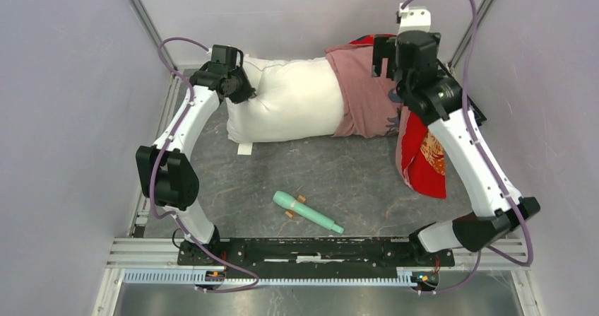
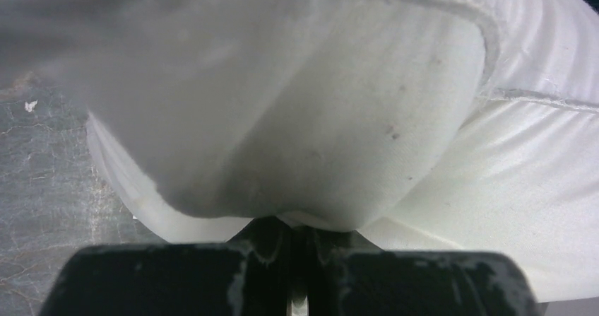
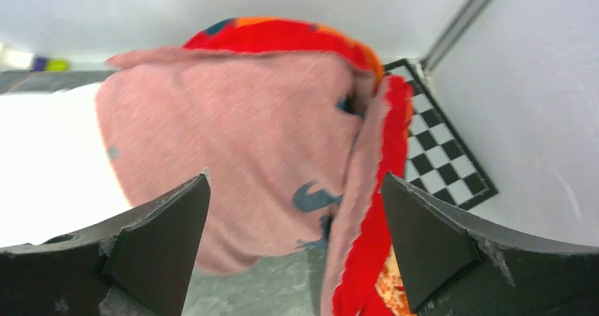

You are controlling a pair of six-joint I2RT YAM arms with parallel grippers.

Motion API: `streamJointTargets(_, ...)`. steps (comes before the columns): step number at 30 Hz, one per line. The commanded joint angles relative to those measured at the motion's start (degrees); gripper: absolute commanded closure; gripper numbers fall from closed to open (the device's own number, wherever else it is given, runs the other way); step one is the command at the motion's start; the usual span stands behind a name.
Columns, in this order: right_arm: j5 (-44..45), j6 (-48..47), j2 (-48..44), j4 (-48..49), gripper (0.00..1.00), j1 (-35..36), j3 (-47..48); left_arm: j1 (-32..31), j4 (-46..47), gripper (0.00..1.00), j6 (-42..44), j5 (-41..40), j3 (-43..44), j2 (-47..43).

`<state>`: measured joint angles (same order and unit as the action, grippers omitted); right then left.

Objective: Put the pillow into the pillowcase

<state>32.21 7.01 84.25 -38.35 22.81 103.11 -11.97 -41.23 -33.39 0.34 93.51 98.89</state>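
Observation:
The white pillow (image 1: 289,104) lies across the back of the table. Its right end sits inside the faded pink pillowcase (image 1: 364,93), whose bright red side (image 1: 420,157) hangs down at the right. My left gripper (image 1: 236,90) is shut on the pillow's left end. In the left wrist view the pillow (image 2: 304,104) fills the frame and its fabric is pinched between the jaws of that gripper (image 2: 300,224). My right gripper (image 1: 383,60) is open above the pillowcase. In the right wrist view this gripper (image 3: 293,189) stands wide over the pink cloth (image 3: 233,139) and holds nothing.
A teal tool (image 1: 307,211) and small orange bits (image 1: 289,215) lie on the grey table near the front. A white tape strip (image 1: 244,148) lies below the pillow. A black-and-white checkerboard (image 3: 441,146) sits in the back right corner. Walls close in on three sides.

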Motion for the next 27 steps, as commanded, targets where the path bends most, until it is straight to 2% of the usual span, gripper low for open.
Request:
streamJointTargets(1, -0.4, 2.6, -3.8, 4.8, 0.02, 6.8, -10.7, 0.2, -4.1, 0.98, 2.1, 0.6, -0.5, 3.1)
streamJointTargets(3, -2.3, 4.7, -5.5, 8.4, 0.05, 9.2, -19.0, 0.2, -3.9, 0.98, 2.1, 0.6, -0.8, 3.0)
streamJointTargets(7, -6.7, 7.5, -5.1, 15.5, 0.09, 11.1, -29.3, 0.2, -3.9, 0.98, 2.1, 0.5, -1.0, 3.1)
streamJointTargets(9, -8.7, 8.1, -3.4, 16.4, 0.09, 11.6, -30.0, 0.2, -3.9, 0.98, 2.1, 0.6, -1.0, 3.1)
streamJointTargets(16, -5.3, 7.3, 1.1, 21.6, 0.03, 12.5, -31.1, 0.2, -3.9, 0.98, 2.1, 0.2, -1.1, 3.2)
streamJointTargets(20, 2.0, 6.0, 5.9, 19.7, 0.07, 12.3, -27.6, 0.2, -3.9, 0.98, 2.4, -0.1, -1.0, 3.2)
streamJointTargets(21, 3.5, 5.4, 6.9, 18.7, 0.11, 12.2, -26.1, 0.3, -3.9, 0.98, 2.7, -0.1, -1.0, 3.1)
streamJointTargets(22, 5.3, 4.9, 8.1, 17.4, 0.19, 12.0, -23.7, 0.2, -4.0, 0.98, 2.8, -0.1, -1.1, 2.9)
streamJointTargets(23, 7.0, 4.3, 9.0, 15.6, 0.34, 12.0, -20.9, 0.2, -3.9, 0.98, 3.0, -0.1, -1.1, 2.8)
streamJointTargets(24, 8.0, 3.4, 9.9, 13.7, 0.55, 12.0, -18.1, 0.2, -3.9, 0.98, 3.1, -0.2, -1.3, 2.6)
streamJointTargets(25, 8.4, 3.1, 10.8, 11.9, 0.71, 12.0, -14.3, 0.0, -3.9, 0.98, 3.1, -0.1, -1.5, 2.3)
streamJointTargets(27, 7.6, 2.0, 12.1, 8.7, 0.90, 13.4, -6.7, -1.4, -3.9, 0.98, 3.1, -0.2, -1.7, 1.3)
